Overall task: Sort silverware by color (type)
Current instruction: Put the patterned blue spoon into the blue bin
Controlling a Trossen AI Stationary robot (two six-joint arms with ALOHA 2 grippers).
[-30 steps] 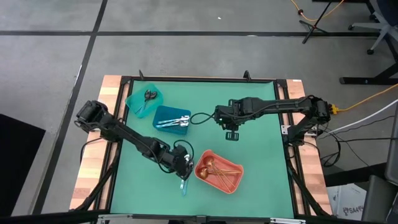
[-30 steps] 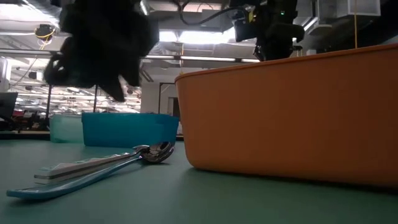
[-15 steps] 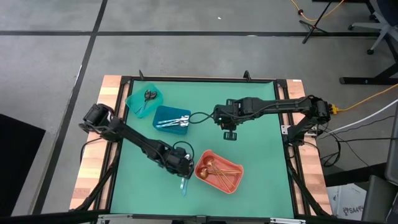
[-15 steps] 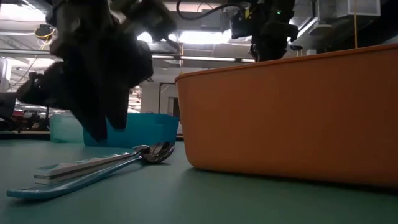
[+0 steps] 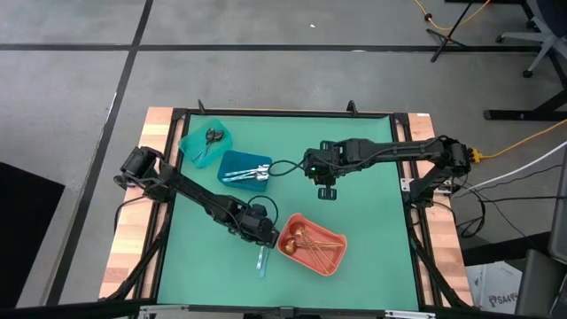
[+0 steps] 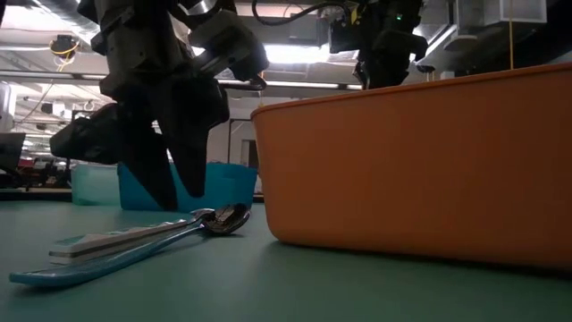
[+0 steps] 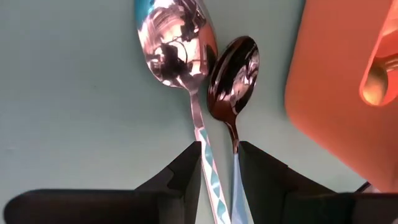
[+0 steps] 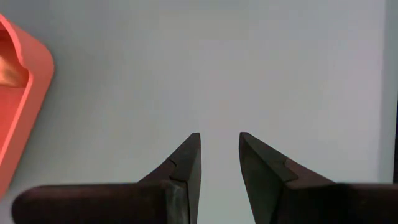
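Bins first, left to right in the high view: a teal bin point(image 5: 205, 143) with a dark utensil in it, a blue bin point(image 5: 244, 167) holding silver pieces, then a coral bin point(image 5: 312, 245) with copper-gold spoons. Between the blue and coral bins, just left of the coral one, two spoons point(image 5: 260, 260) lie loose on the green mat point(image 5: 372, 221), side by side and close together.

The left gripper point(image 5: 257, 232) hangs directly over them, fingers apart and holding nothing. In its wrist view the two fingers straddle the handles: a silver-bowled spoon point(image 7: 177, 46) with a light-blue patterned handle, and a darker-bowled spoon point(image 7: 233, 78) beside it, nearer the coral bin. The handles run toward the gripper, the bowls point away, so the long axis runs straight through the gap. Closing here would likely catch both handles at once; a small sideways shift seems needed to take one.

The right gripper point(image 5: 328, 190) waits over bare mat well to the right, fingers slightly parted and empty.
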